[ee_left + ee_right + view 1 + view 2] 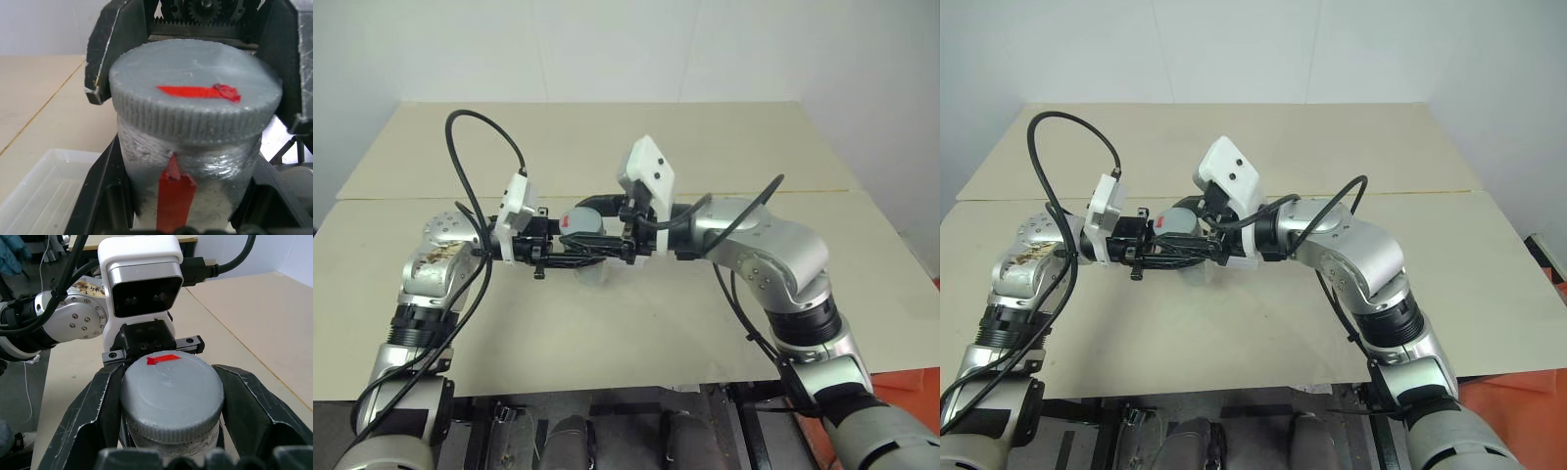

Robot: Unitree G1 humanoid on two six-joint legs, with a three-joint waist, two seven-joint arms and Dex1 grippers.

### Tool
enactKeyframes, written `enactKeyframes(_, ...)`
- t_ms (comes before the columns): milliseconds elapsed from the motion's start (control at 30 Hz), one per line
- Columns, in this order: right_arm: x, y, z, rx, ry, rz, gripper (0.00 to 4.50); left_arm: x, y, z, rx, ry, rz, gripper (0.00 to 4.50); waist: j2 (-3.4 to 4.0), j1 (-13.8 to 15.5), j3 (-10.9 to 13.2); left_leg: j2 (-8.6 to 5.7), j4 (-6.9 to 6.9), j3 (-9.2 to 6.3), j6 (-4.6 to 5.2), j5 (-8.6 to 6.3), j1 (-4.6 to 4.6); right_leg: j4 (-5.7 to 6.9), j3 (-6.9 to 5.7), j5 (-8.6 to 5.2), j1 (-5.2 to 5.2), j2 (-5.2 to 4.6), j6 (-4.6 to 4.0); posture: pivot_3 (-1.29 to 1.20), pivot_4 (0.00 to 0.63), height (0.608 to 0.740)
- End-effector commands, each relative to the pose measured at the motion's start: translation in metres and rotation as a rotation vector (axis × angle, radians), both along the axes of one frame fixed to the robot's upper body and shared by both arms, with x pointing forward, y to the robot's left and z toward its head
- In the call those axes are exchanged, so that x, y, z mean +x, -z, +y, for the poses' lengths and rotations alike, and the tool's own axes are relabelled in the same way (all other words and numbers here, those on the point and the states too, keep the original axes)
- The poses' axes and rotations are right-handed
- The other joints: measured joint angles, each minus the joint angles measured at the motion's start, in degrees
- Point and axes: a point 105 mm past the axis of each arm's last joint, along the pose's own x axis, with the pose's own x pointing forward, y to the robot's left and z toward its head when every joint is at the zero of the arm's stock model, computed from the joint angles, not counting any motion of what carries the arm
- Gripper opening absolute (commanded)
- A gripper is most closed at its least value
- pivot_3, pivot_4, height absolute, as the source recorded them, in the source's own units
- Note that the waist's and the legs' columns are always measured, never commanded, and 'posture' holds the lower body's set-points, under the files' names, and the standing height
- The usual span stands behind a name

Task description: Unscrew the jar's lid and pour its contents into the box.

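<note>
holding jar [195, 196] upright between arms, left gripper [548, 245] clamped on its body. right gripper [171, 396] closed around lid [171, 391], facing across jar's axis. ready, by judgement, for twisting about that axis.

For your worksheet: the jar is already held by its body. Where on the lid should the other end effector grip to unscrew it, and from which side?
Grip the lid by its ridged rim, fingers on opposite sides, coming in from the right side, opposite the left end effector that clamps the jar by its body. The rim is round and knurled, so it probably resists slipping when twisted. The right end effector sits there now.
</note>
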Motion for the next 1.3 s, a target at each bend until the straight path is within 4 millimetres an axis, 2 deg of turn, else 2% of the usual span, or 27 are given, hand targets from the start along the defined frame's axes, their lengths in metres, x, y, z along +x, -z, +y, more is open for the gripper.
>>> enactKeyframes(33,0.0,-0.016,-0.002,0.025,0.001,-0.077,2.78,-0.008,-0.009,-0.003,0.01,0.054,-0.051,1.96,0.0,-0.01,0.0,0.0,0.0,0.0,0.0,0.0,0.0,0.0,0.0,0.0,0.0,0.0,0.0,0.0,0.15,0.74)
enactKeyframes(100,-0.002,-0.016,-0.003,0.03,-0.042,-0.088,2.78,-0.013,-0.008,-0.003,0.021,0.087,-0.053,1.96,0.0,-0.01,0.0,0.0,0.0,0.0,0.0,0.0,0.0,0.0,0.0,0.0,0.0,0.0,0.0,0.0,0.15,0.74)
enactKeyframes(267,-0.019,-0.016,-0.01,0.041,-0.366,-0.101,2.78,-0.034,-0.007,-0.001,0.06,0.238,-0.086,1.96,0.01,-0.02,0.01,0.0,0.0,0.0,0.01,0.0,0.0,-0.04,0.0,0.0,0.0,0.0,0.0,0.0,0.15,0.74)
enactKeyframes(467,-0.016,-0.009,-0.008,0.001,-0.679,-0.079,2.78,-0.04,-0.006,-0.003,0.083,0.275,-0.106,1.96,0.03,-0.17,0.02,0.01,0.01,0.0,0.04,-0.02,0.06,-0.03,0.03,0.0,0.0,0.02,0.0,0.0,0.15,0.74)
enactKeyframes(600,-0.006,-0.003,-0.001,-0.024,-0.761,-0.072,2.78,-0.039,-0.006,-0.005,0.08,0.276,-0.121,1.96,0.05,-0.25,0.03,0.01,0.0,0.01,-0.03,0.02,0.07,0.08,0.05,0.0,-0.01,0.04,0.0,0.0,0.15,0.74)
enactKeyframes(733,0.005,-0.001,0.007,-0.038,-0.729,-0.093,2.78,-0.034,-0.007,-0.007,0.061,0.248,-0.132,1.96,0.06,-0.19,0.04,0.01,0.0,0.02,-0.08,0.05,0.03,0.07,0.04,0.0,-0.04,0.04,0.0,0.0,0.15,0.74)
enactKeyframes(800,0.012,-0.003,0.008,-0.026,-0.67,-0.102,3.48,-0.032,-0.009,-0.006,0.05,0.235,-0.133,1.96,0.06,-0.03,0.04,0.02,0.0,0.01,-0.1,0.07,0.02,0.08,0.02,0.0,-0.04,0.04,0.0,0.0,0.15,0.74)
enactKeyframes(900,0.018,-0.008,0.003,-0.003,-0.605,-0.128,4.31,-0.029,-0.013,-0.002,0.033,0.208,-0.123,1.96,0.06,0.0,0.04,0.01,0.03,0.01,-0.12,0.08,0.0,0.08,0.01,0.0,-0.04,0.04,0.0,0.0,0.15,0.74)
enactKeyframes(933,0.02,-0.011,0.0,0.011,-0.577,-0.14,4.46,-0.027,-0.013,-0.001,0.025,0.195,-0.114,1.96,0.06,-0.04,0.04,0.02,0.03,0.01,-0.13,0.08,0.0,0.08,0.01,0.0,-0.04,0.04,0.0,0.0,0.15,0.74)
enactKeyframes(1033,0.024,-0.019,-0.009,0.063,-0.501,-0.142,4.46,-0.022,-0.014,0.002,0.013,0.165,-0.091,1.96,0.06,-0.14,0.04,0.02,-0.01,0.01,-0.19,0.12,0.01,0.13,0.01,0.0,-0.08,0.04,0.0,0.0,0.15,0.74)
enactKeyframes(1133,0.028,-0.017,-0.026,0.084,-0.406,-0.159,4.46,-0.015,-0.016,0.006,0.0,0.125,-0.069,1.96,0.06,-0.03,0.04,0.02,0.0,0.01,-0.19,0.12,0.01,0.13,0.01,0.0,-0.06,0.04,0.0,0.0,0.15,0.74)
enactKeyframes(1300,0.014,-0.02,-0.042,0.114,-0.299,-0.174,4.46,-0.004,-0.012,0.014,-0.028,0.039,-0.021,1.96,0.06,0.05,0.04,0.02,0.02,0.0,-0.18,0.12,-0.04,0.1,-0.01,0.0,-0.08,0.04,0.0,0.0,0.15,0.74)
